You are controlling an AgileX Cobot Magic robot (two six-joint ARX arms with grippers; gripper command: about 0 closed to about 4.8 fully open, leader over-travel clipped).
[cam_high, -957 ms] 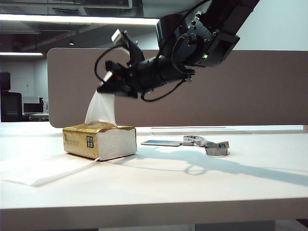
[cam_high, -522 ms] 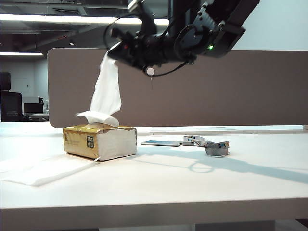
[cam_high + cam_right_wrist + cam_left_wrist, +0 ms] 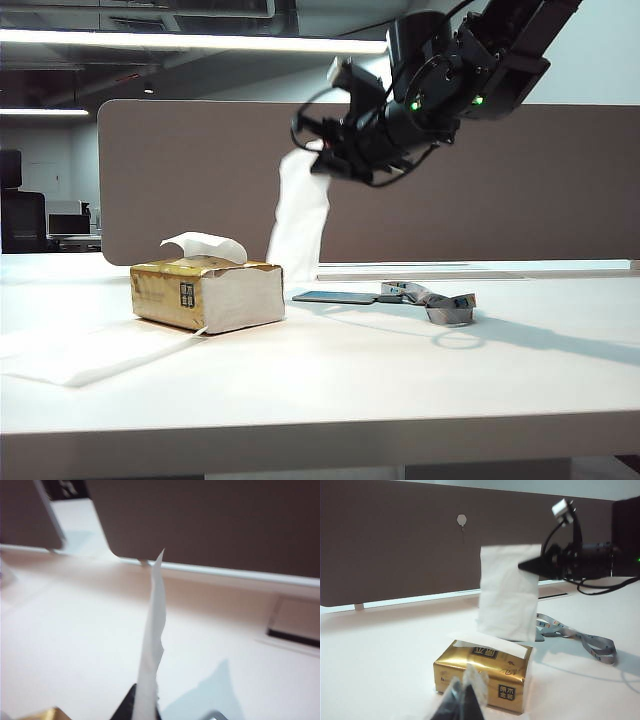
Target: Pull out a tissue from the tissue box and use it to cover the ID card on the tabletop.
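Above the ID card [image 3: 335, 297], right gripper [image 3: 322, 152] pinches tissue [image 3: 300, 225].

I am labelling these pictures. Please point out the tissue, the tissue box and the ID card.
tissue [image 3: 300, 235]: exterior view, middle of hanging sheet.
tissue box [image 3: 170, 292]: exterior view, gold side face.
ID card [image 3: 335, 297]: exterior view, flat top.

White tabletop [image 3: 420, 380]: tissue box [image 3: 207, 291], ID card [image 3: 335, 297], lanyard [image 3: 440, 301]
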